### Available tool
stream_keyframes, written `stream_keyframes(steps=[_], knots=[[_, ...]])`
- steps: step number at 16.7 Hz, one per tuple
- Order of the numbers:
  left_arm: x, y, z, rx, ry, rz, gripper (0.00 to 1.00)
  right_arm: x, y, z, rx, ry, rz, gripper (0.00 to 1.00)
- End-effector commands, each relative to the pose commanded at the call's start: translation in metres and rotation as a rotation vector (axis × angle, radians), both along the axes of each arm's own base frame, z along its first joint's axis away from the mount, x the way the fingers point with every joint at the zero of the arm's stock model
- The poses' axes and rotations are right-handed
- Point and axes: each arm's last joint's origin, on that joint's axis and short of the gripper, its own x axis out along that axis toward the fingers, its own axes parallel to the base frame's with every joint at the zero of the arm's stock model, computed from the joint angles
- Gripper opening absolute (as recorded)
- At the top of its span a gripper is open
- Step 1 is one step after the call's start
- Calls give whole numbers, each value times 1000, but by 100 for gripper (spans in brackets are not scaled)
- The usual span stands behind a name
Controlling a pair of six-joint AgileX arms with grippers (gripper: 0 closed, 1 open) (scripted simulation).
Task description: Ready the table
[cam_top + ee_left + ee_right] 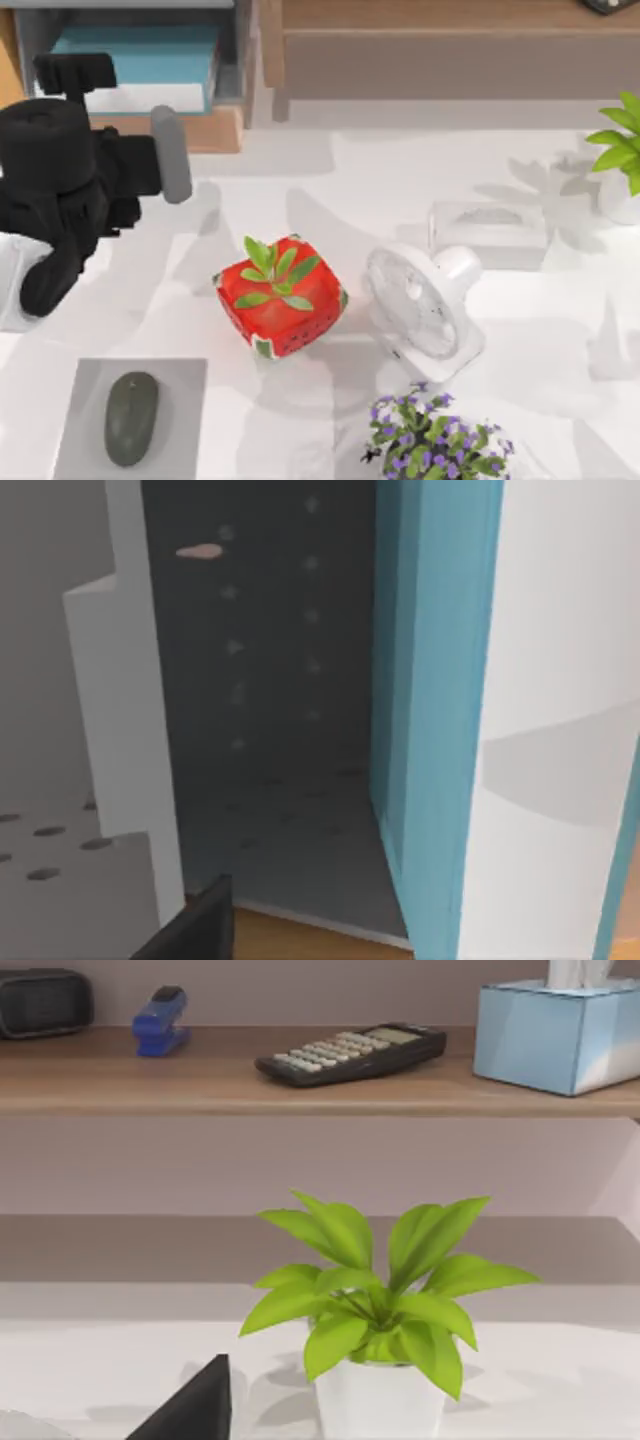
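Observation:
The table (330, 190) is a wide white top carrying several objects. My left arm reaches in from the left side, and its gripper (171, 153) hangs at the back left, just in front of the light-wood shelf unit (215, 128). A blue and white book (135, 55) lies in that shelf, and the left wrist view shows the book (440, 700) close up beside a dark grey compartment. A dark corner of my right gripper (195, 1405) shows in the right wrist view, facing a green plant in a white pot (380, 1310).
A red watermelon-patterned pot with a plant (280, 295) stands mid-table, with a white fan (425, 310) to its right. A pale tissue box (488, 232), a purple-flowered plant (435, 440) and a grey mouse (132, 418) on its pad (85, 440) also stand here. The wall shelf holds a calculator (350, 1052) and a stapler (160, 1020).

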Motion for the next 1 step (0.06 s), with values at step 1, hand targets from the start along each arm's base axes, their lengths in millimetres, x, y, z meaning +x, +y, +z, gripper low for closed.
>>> stream_keyframes(steps=[1], knots=[[-1, 0, -1, 1, 3, 0, 100, 0, 0, 0, 0, 0, 0, 100]])
